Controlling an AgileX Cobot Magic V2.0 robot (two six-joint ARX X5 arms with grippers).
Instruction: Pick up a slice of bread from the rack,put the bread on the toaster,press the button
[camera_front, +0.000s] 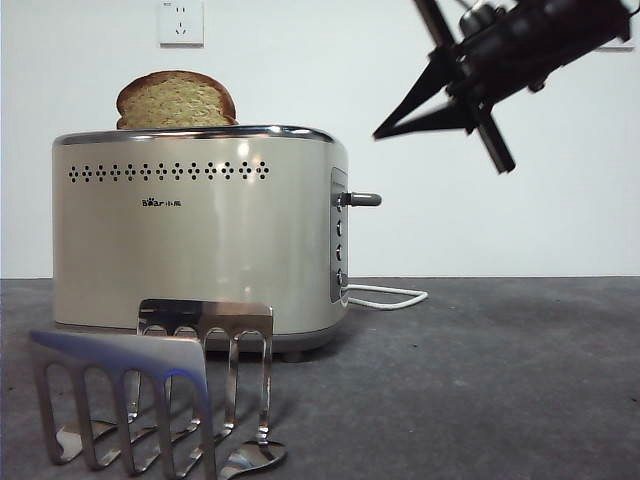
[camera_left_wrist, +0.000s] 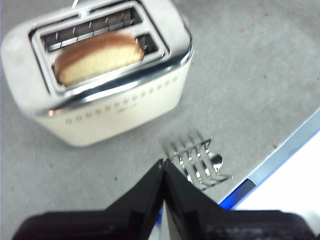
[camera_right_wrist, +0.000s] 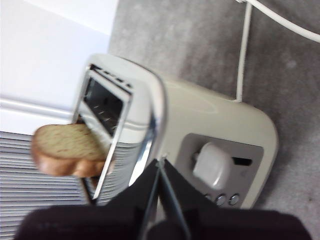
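Front view: large rounded cream-beige toaster (camera_front: 200, 240) with chrome top rim standing on the dark grey table (camera_front: 500, 380), with a thick domed slice of bread (camera_front: 176, 100), yellowish crumb and dark brown crust, upright in a slot, only its upper part showing above the rim, the rest hidden inside. Grey side lever (camera_front: 360, 199) sticking out level near the top of the side panel; white cord (camera_front: 390, 296) trailing behind, partly hidden by the body. Shiny steel toast rack (camera_front: 150, 390) of arched plates near and large in front, empty, cut off by the lower edge. Black gripper (camera_front: 382, 133) high at the upper right, above and beside the lever, apart from it, arm cut off by the frame; which arm not told here. Left wrist view: blurred; bread sunk in the nearer slot of the toaster (camera_left_wrist: 100, 110), rack (camera_left_wrist: 197, 160) just beyond the left gripper (camera_left_wrist: 164, 162), jaws pressed together on nothing. Right wrist view: right gripper (camera_right_wrist: 161, 161) closed and empty, above the toaster's lever end, near the pale lever knob (camera_right_wrist: 212, 165); contact impossible to judge; bread (camera_right_wrist: 67, 149) jutting from the slot, soft in focus.
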